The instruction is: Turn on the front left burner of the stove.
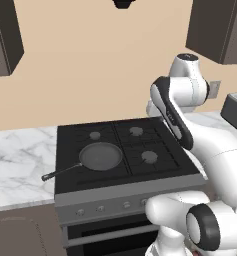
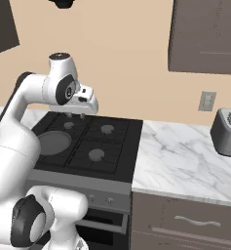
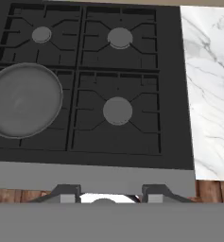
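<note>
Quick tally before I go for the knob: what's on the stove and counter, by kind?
Burners with visible grey caps: 3
Frying pan: 1, on the front left burner
Toaster: 1
Total: 5

A grey frying pan (image 1: 100,155) sits on the stove (image 1: 121,176), covering its front left burner (image 3: 47,134). Marble counter (image 2: 185,161) flanks it, carrying a toaster (image 2: 227,131).

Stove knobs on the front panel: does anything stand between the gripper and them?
Nothing visible does. The gripper hangs open in the air above the front of the stove; the knobs sit on the grey front panel below the cooktop's edge. The pan rests on the front left burner, beside that path.
</note>
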Available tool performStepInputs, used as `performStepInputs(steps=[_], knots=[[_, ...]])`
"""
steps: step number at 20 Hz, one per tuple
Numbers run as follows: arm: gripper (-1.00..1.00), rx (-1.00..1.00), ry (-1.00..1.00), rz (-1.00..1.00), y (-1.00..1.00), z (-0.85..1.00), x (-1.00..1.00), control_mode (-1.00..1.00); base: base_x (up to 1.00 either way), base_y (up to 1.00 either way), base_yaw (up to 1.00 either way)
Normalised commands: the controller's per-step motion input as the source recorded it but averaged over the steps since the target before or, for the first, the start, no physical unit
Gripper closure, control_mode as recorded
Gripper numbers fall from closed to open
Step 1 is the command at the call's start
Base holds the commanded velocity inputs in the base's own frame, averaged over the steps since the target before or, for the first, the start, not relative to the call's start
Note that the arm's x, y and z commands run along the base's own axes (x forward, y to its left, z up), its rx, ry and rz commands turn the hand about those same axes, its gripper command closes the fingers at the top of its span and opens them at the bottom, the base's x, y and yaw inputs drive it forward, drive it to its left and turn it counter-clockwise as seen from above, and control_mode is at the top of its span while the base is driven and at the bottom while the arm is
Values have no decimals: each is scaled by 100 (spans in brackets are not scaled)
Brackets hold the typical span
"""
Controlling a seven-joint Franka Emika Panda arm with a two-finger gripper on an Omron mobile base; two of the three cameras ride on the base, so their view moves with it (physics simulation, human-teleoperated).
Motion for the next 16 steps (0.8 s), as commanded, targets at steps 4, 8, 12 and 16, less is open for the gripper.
performStepInputs(steps=[4,8,12,16], knots=[[-100,0,-3,0,9,-18,-4,-100,0,0,0],[-100,-6,-8,0,88,-31,0,-100,0,0,0],[-100,-14,-7,5,80,-18,-31,-100,0,0,0],[-100,-17,0,15,76,-15,-23,-100,0,0,0]])
